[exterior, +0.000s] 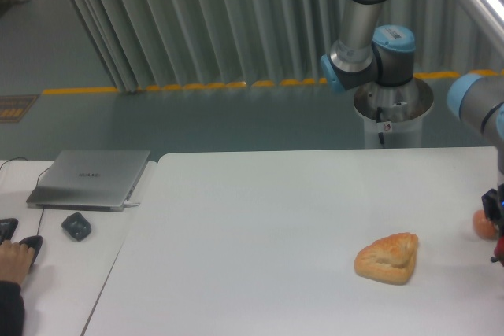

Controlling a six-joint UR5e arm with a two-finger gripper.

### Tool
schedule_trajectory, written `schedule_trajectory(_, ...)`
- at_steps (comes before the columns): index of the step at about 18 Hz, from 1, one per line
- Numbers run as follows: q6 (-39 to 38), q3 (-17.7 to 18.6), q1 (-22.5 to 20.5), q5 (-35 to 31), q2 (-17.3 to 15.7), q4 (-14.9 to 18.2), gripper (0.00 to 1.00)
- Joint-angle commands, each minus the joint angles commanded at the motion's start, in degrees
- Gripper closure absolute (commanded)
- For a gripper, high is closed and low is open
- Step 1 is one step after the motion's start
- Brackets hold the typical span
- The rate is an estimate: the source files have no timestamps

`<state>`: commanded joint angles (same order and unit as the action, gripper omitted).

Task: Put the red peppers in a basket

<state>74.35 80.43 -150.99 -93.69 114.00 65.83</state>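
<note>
A golden bread piece (387,258) lies on the white bench (260,234), right of centre. An orange-pink ball (483,224) sits near the bench's right edge, apart from the bread. On the left side bench (47,273) rest a closed grey laptop (90,178) and a dark mouse (76,226) just in front of it.

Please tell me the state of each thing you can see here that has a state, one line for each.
Laptop: closed, flat on the side table.
Bread: lying on the white table, untouched.
Orange ball: resting at the right edge, partly hidden by the arm.
Pincer: mostly out of frame; open or shut cannot be told.
Red peppers: not visible.
Basket: not visible.
</note>
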Motion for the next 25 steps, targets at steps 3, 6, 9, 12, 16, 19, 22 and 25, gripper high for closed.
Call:
schedule_trajectory(3, 0.0, -0.4, -1.0, -0.3, 0.3, -1.4, 0.69)
schedule_trajectory(6, -0.3, -0.4, -1.9, -0.5, 1.5, -5.4, 0.69)
schedule_trajectory(9, 0.1, -1.4, -4.5, -0.4, 2.0, -8.2, 0.69)
schedule_trajectory(12, 0.4, -3.3, -6.9, -0.4, 2.5, -8.8, 0.69)
schedule_trajectory(16, 0.3, -3.3, -8.3, -1.1, 4.8, -11.5, 0.70)
schedule_trajectory(19, 0.3, -3.2, -8.6, -2.3, 8.4, -13.7, 0.69)
schedule_trajectory(22, 0.0, -3.0, -8.4, -2.3, 9.1, -13.7, 0.55)
schedule_trajectory(25, 0.3, -2.7, -8.4, -2.3, 9.3, -13.9, 0.00)
